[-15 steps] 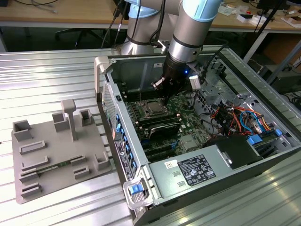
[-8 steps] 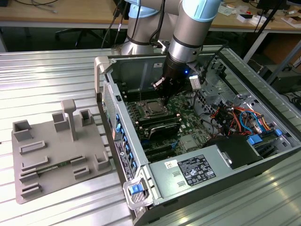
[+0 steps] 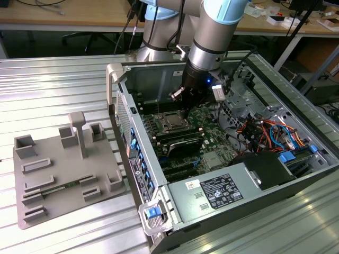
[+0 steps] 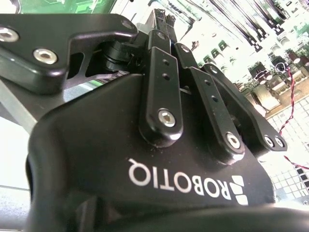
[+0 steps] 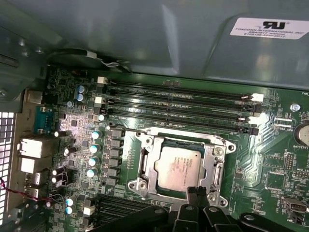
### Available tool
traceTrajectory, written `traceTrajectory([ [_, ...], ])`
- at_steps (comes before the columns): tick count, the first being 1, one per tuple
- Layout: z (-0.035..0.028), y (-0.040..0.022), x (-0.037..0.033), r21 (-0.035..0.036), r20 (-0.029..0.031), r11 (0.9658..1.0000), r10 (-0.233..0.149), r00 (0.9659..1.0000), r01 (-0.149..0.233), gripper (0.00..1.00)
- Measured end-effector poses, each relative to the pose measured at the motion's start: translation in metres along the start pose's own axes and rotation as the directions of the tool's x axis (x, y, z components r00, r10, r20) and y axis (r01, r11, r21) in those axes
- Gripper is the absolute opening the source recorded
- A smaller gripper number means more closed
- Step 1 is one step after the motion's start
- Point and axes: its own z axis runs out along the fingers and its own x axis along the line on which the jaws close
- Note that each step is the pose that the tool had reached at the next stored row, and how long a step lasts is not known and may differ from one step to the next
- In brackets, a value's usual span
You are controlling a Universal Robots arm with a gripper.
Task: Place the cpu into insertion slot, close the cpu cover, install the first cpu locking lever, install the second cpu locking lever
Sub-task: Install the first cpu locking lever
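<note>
The cpu (image 5: 179, 166), a silver-topped square chip, lies flat inside the insertion slot (image 5: 140, 185) on the green motherboard. The silvery cpu cover (image 5: 211, 163) lies down around the chip's edges, and the chip shows through its cut-out. In the exterior view the cpu (image 3: 171, 123) sits in the open computer case, with my gripper (image 3: 181, 97) hanging just above and behind it. My gripper (image 5: 195, 194) has its black fingertips pressed together at the socket's near edge, and I see nothing between them. The finger links (image 4: 166, 72) converge to a closed tip. I cannot make out the locking levers clearly.
Long black memory slots (image 5: 178, 104) run beside the socket, with the grey case wall (image 5: 145, 38) beyond them. Capacitors (image 5: 94, 147) stand on the other side. In the exterior view a power supply (image 3: 212, 193), coloured cables (image 3: 267, 132) and a grey fixture plate (image 3: 63, 174) surround the work area.
</note>
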Motion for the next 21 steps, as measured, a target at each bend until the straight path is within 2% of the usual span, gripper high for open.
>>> traceTrajectory([
  [7,0.0,0.0001,0.0008,0.0,0.0,1.0,0.0,1.0,0.0,0.11],
  [8,-0.0001,0.0002,0.0017,0.0,0.0,1.0,0.0,1.0,0.0,0.11],
  [9,-0.0002,0.0004,0.0026,-0.003,0.0004,1.0,0.0,1.0,0.0,0.11],
  [21,-0.0001,0.0012,0.0089,-0.003,0.0004,1.0,0.0,1.0,0.0,0.11],
])
